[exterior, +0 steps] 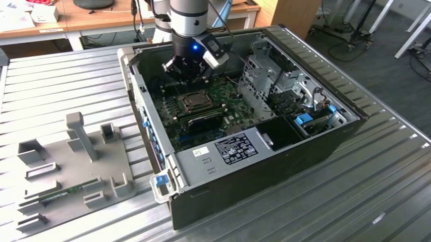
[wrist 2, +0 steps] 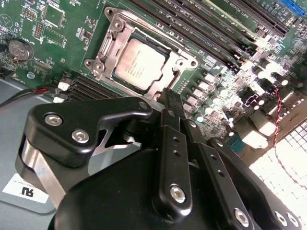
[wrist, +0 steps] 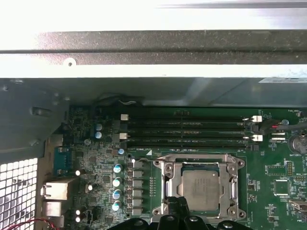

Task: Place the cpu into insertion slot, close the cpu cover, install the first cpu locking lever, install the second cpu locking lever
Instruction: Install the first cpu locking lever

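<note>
We see the cpu already seated in the insertion slot, near the middle of the green board inside the open computer case, with the long memory slots along 2 opposite sides of it. The cpu cover lies flat around the chip, whose grey top shows through its window. We cannot tell whether either of the 2 locking levers is hooked. The gripper has its fingers drawn close together with nothing between them, and its tip is at the socket's edge; whether it touches, we cannot say. We judge the main risk to be a slip: so narrow a tip pushing a thin sprung lever could slide off, and the lever would snap back up. A push slightly off line could instead scrape the cover or the chip, or knock the capacitors near the socket. If the cover sits unevenly, forcing a lever down could stress the socket beneath.
</note>
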Controlling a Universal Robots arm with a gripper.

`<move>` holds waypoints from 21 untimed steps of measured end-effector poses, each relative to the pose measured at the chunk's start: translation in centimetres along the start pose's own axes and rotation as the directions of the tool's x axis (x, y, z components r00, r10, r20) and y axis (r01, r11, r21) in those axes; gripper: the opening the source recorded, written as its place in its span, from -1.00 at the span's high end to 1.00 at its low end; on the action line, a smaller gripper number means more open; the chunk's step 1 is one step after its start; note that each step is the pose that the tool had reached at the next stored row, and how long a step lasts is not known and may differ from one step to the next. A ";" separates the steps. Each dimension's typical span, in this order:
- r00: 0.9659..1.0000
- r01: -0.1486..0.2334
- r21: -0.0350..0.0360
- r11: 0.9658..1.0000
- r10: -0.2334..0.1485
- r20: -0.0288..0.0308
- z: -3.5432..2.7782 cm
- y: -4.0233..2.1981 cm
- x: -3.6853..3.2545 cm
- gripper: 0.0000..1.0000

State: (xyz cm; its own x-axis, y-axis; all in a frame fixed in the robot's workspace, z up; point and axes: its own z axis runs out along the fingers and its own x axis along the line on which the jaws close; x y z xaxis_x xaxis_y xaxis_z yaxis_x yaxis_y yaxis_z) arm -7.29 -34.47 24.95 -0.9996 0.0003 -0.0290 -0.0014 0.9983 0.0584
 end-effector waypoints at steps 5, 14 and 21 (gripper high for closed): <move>1.000 0.000 0.000 1.000 0.000 0.000 -0.15 0.00 0.00 0.80; 1.000 0.000 0.000 1.000 0.000 0.000 -0.86 0.05 -0.02 0.80; 1.000 0.000 0.000 1.000 0.000 0.000 -1.03 0.06 -0.02 0.80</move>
State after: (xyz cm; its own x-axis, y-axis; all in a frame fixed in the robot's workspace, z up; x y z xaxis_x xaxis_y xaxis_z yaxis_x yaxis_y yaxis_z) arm -7.29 -34.48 25.98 -0.9996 0.0002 -0.0291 -0.0015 0.9983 0.0585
